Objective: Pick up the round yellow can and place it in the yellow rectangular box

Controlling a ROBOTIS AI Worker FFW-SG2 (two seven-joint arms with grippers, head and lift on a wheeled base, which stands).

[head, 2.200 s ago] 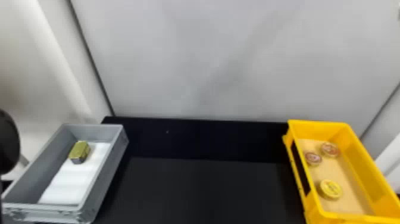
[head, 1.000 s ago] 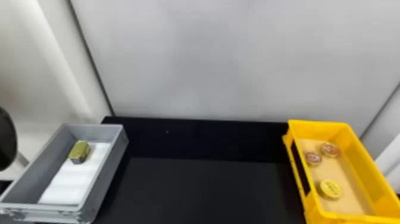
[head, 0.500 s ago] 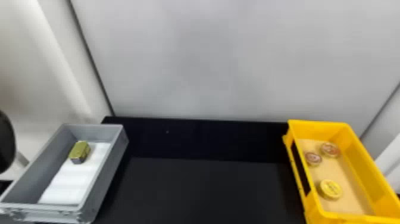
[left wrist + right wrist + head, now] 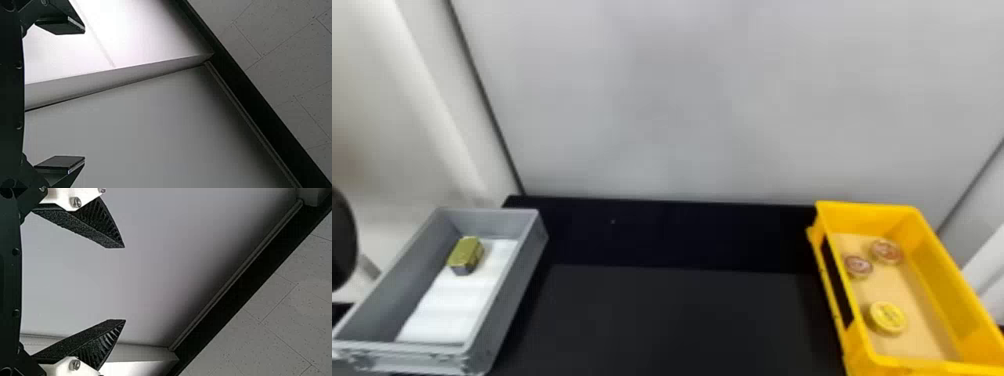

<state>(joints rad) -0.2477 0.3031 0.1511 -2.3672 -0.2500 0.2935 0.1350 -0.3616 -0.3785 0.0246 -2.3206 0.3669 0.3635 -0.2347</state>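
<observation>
The round yellow can (image 4: 888, 317) lies flat inside the yellow rectangular box (image 4: 942, 255), toward its near end at the right of the head view. A dark rounded part of my left arm (image 4: 341, 240) stands at that view's left edge, left of the grey box and far from the can. In the left wrist view my left gripper (image 4: 84, 94) is open, nothing between its fingers, against a pale wall. The right wrist view has my right gripper (image 4: 125, 284) open too, its tapered fingers wide apart and holding nothing.
Two round reddish-topped cans (image 4: 886, 251) (image 4: 858, 266) share the yellow box, farther back. At left, a grey box (image 4: 509, 295) holds an olive-gold block-shaped tin (image 4: 466, 254) on a white liner (image 4: 449, 305). Between the boxes stretches the black tabletop (image 4: 672, 315), backed by a pale wall.
The dark part of my left arm has shifted slightly left, toward the edge of the head view. The cans, the tin and both boxes have stayed put.
</observation>
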